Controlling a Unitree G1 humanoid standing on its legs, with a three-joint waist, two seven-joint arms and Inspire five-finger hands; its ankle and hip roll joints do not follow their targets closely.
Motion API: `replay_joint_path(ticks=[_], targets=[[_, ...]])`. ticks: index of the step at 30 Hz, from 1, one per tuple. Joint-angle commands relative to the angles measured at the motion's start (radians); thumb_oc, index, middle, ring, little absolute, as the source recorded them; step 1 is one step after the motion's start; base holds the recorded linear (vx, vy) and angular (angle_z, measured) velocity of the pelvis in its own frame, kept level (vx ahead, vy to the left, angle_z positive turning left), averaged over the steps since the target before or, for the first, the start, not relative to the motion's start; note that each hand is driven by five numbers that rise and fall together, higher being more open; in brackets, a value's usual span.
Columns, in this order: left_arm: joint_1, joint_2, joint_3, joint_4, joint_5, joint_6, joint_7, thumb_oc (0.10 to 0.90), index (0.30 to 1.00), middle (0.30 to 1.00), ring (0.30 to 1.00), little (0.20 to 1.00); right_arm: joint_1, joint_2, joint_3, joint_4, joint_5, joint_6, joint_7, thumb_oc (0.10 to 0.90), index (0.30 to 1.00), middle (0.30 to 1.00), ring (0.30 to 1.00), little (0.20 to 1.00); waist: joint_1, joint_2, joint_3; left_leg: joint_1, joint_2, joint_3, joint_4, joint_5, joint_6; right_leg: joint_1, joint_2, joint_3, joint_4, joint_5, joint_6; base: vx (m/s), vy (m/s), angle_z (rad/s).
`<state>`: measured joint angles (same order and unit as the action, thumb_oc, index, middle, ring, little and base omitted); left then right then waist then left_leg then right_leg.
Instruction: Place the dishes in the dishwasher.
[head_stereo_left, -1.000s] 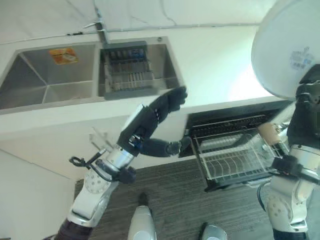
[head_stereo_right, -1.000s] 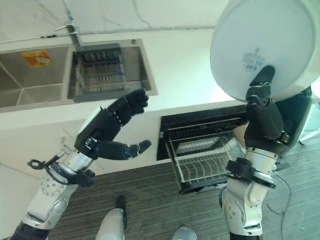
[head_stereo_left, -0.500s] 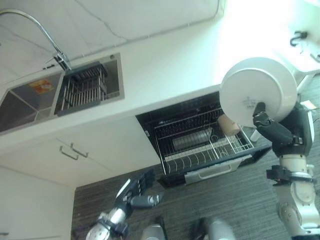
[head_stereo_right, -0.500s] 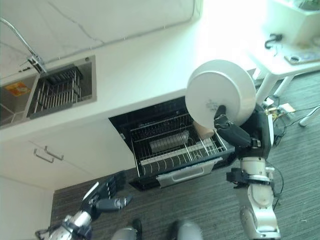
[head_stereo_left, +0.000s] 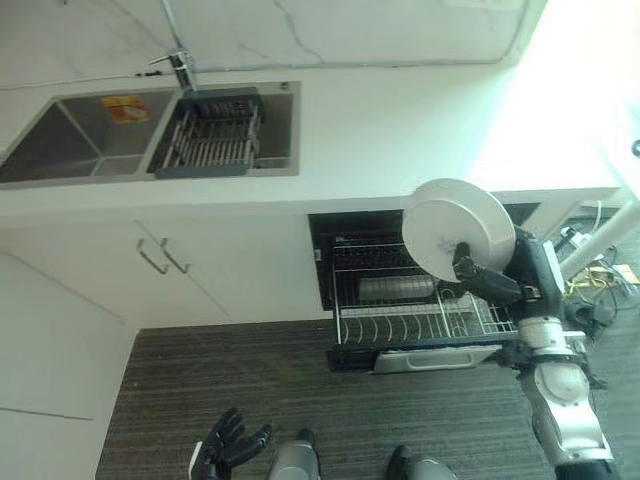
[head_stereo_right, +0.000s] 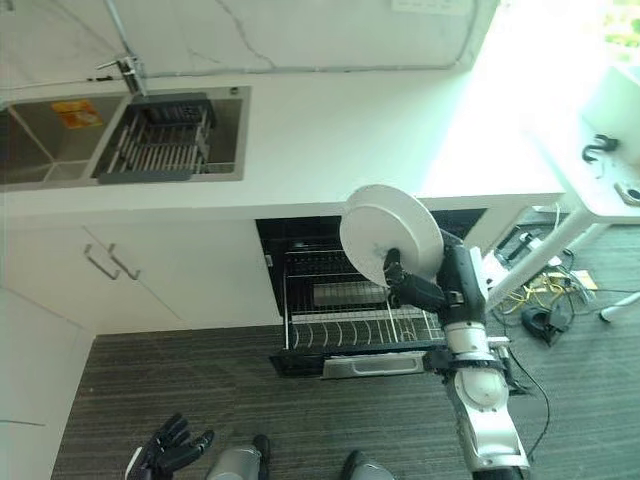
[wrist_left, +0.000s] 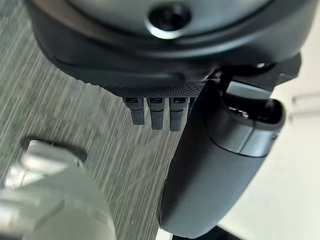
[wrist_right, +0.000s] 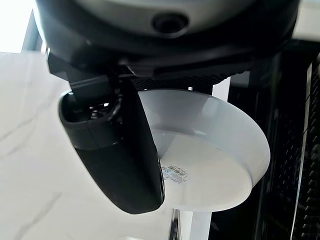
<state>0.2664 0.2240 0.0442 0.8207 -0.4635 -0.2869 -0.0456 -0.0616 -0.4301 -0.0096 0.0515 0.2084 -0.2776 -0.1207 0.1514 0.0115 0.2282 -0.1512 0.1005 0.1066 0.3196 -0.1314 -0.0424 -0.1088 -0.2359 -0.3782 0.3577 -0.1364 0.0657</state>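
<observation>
A white plate (head_stereo_left: 458, 227) stands on edge in my right hand (head_stereo_left: 484, 281), whose thumb and fingers pinch its rim; the right wrist view shows the plate's underside (wrist_right: 210, 165) under my thumb (wrist_right: 117, 150). It hangs just above the pulled-out dishwasher rack (head_stereo_left: 420, 322), which sits under the white counter (head_stereo_right: 330, 140) and holds a tan cup (head_stereo_left: 385, 289), mostly hidden behind the plate. My left hand (head_stereo_left: 228, 448) hangs low over the floor at the lower left, fingers spread and holding nothing; its relaxed fingers (wrist_left: 150, 111) show in the left wrist view.
A double sink (head_stereo_left: 70, 135) with a dark dish rack (head_stereo_left: 212, 135) and a tap (head_stereo_left: 178, 68) lies at the counter's far left. Cabinet doors with handles (head_stereo_left: 160, 257) sit below it. A white table leg (head_stereo_right: 540, 250) and cables stand to the right on the striped floor.
The camera has pulled back and swung. My left hand has dropped lower toward the floor. The plate in my right hand has come down over the open rack.
</observation>
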Motion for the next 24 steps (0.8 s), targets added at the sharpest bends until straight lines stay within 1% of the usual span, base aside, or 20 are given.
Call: replay_joint_path(ticks=[1,2,4,6,9,12,13,14,16,18,20,21,22,23,24], targets=[[-0.005,0.054,-0.019,-0.038,0.041,-0.054,0.012,0.8,0.9,0.9,0.9,0.9,-0.104,-0.055,-0.019,-0.013,-0.109,-0.065,-0.125,0.4,0.3,0.3,0.3,0.3,0.01,0.004,-0.027,0.022,0.036,-0.002,-0.02,-0.061,-0.024,0.095,-0.042,-0.033,-0.058,-0.027,0.098,0.03,0.068,0.23],[-0.006,0.054,-0.02,-0.037,0.042,-0.055,0.013,0.8,0.9,0.9,0.9,0.9,-0.106,-0.056,-0.017,-0.01,-0.111,-0.062,-0.125,0.4,0.3,0.3,0.3,0.3,0.01,0.004,-0.03,0.016,0.035,-0.005,-0.02,-0.057,-0.022,0.09,-0.043,-0.035,-0.058,-0.024,0.097,0.04,0.067,0.23],[-0.011,0.054,-0.036,-0.01,0.068,-0.055,0.014,0.8,0.9,0.9,0.9,0.9,-0.139,-0.064,0.015,0.042,-0.152,-0.034,-0.157,0.4,0.3,0.3,0.3,0.3,0.03,0.002,-0.026,0.014,0.027,-0.009,-0.02,-0.058,-0.02,0.095,-0.048,-0.04,-0.058,-0.024,0.101,0.05,0.047,0.09],[-0.015,0.055,-0.041,0.006,0.074,-0.049,0.012,0.8,0.9,0.9,0.9,0.9,-0.171,-0.067,0.048,0.117,-0.206,-0.036,-0.181,0.4,0.3,0.3,0.3,0.3,0.046,0.001,-0.024,0.006,0.021,-0.016,-0.02,-0.055,-0.019,0.095,-0.053,-0.046,-0.058,-0.022,0.104,0.04,0.045,0.01],[-0.018,0.063,-0.044,0.014,0.07,-0.045,0.014,0.8,0.9,0.9,0.9,0.9,-0.187,-0.079,0.079,0.18,-0.278,-0.021,-0.216,0.4,0.3,0.3,0.3,0.3,0.061,0.001,-0.021,-0.003,0.015,-0.023,-0.02,-0.053,-0.016,0.098,-0.056,-0.055,-0.058,-0.021,0.107,0.04,0.036,0.11],[-0.022,0.075,-0.047,0.018,0.062,-0.046,0.015,0.8,0.9,0.9,0.9,0.9,-0.204,-0.115,0.133,0.3,-0.453,0.003,-0.35,0.4,0.3,0.3,0.3,0.3,0.086,0.003,-0.014,-0.019,0.005,-0.04,-0.02,-0.047,-0.014,0.104,-0.063,-0.073,-0.058,-0.017,0.11,0.04,0.034,0.15],[-0.028,0.082,-0.053,0.017,0.061,-0.046,0.014,0.8,0.9,0.9,0.9,0.9,-0.211,-0.126,0.161,0.342,-0.522,0.01,-0.411,0.4,0.3,0.3,0.3,0.3,0.096,0.005,-0.01,-0.028,0.001,-0.046,-0.02,-0.043,-0.013,0.104,-0.066,-0.08,-0.058,-0.016,0.111,0.0,0.016,0.14],[-0.033,0.085,-0.058,0.016,0.061,-0.045,0.013,0.8,0.9,0.9,0.9,0.9,-0.22,-0.134,0.175,0.367,-0.537,0.011,-0.445,0.4,0.3,0.3,0.3,0.3,0.103,0.006,-0.007,-0.034,0.0,-0.05,-0.02,-0.041,-0.012,0.103,-0.068,-0.084,-0.058,-0.015,0.111,-0.01,0.01,0.15],[-0.044,0.095,-0.074,0.016,0.064,-0.044,0.009,0.8,0.9,0.9,0.9,0.9,-0.248,-0.15,0.202,0.432,-0.578,0.041,-0.506,0.4,0.3,0.3,0.3,0.3,0.116,0.011,-0.002,-0.046,-0.005,-0.058,-0.02,-0.038,-0.011,0.099,-0.071,-0.092,-0.058,-0.012,0.112,-0.02,0.012,0.25],[-0.052,0.105,-0.091,0.013,0.06,-0.042,0.009,0.8,0.9,0.9,0.9,0.9,-0.281,-0.167,0.225,0.49,-0.586,0.068,-0.537,0.4,0.3,0.3,0.3,0.3,0.127,0.016,0.004,-0.057,-0.011,-0.066,-0.02,-0.035,-0.01,0.095,-0.073,-0.098,-0.058,-0.01,0.112,-0.02,0.016,0.14],[-0.064,0.127,-0.115,0.005,0.048,-0.035,0.007,0.8,0.9,0.9,0.9,0.9,-0.359,-0.198,0.265,0.577,-0.613,0.112,-0.573,0.4,0.3,0.3,0.3,0.3,0.145,0.024,0.02,-0.074,-0.017,-0.075,-0.02,-0.028,-0.01,0.089,-0.076,-0.107,-0.058,-0.007,0.114,-0.07,0.02,0.14],[-0.079,0.144,-0.131,0.004,0.025,-0.036,0.002,0.8,0.9,0.9,0.9,0.9,-0.437,-0.226,0.312,0.639,-0.604,0.155,-0.571,0.4,0.3,0.3,0.3,0.3,0.158,0.033,0.038,-0.094,-0.024,-0.084,-0.02,-0.021,-0.01,0.079,-0.077,-0.111,-0.058,-0.006,0.115,-0.13,0.043,0.18],[-0.088,0.153,-0.143,0.001,0.007,-0.034,-0.002,0.8,0.9,0.9,0.9,0.9,-0.48,-0.244,0.334,0.678,-0.592,0.181,-0.556,0.4,0.3,0.3,0.3,0.3,0.166,0.038,0.049,-0.107,-0.027,-0.088,-0.02,-0.016,-0.012,0.07,-0.078,-0.112,-0.058,-0.007,0.116,-0.15,0.062,0.1],[-0.097,0.157,-0.15,0.001,-0.009,-0.03,-0.016,0.8,0.9,0.9,0.9,0.9,-0.516,-0.259,0.356,0.715,-0.596,0.2,-0.546,0.4,0.3,0.3,0.3,0.3,0.172,0.043,0.058,-0.119,-0.029,-0.09,-0.02,-0.012,-0.013,0.062,-0.079,-0.112,-0.058,-0.007,0.117,-0.09,0.03,0.03],[-0.113,0.165,-0.166,0.005,-0.022,-0.039,-0.025,0.8,0.9,0.9,0.9,0.9,-0.575,-0.282,0.383,0.786,-0.623,0.203,-0.527,0.4,0.3,0.3,0.3,0.3,0.187,0.045,0.075,-0.126,-0.032,-0.099,-0.02,-0.028,-0.02,0.058,-0.079,-0.103,-0.058,-0.024,0.127,-0.07,0.006,0.0]])
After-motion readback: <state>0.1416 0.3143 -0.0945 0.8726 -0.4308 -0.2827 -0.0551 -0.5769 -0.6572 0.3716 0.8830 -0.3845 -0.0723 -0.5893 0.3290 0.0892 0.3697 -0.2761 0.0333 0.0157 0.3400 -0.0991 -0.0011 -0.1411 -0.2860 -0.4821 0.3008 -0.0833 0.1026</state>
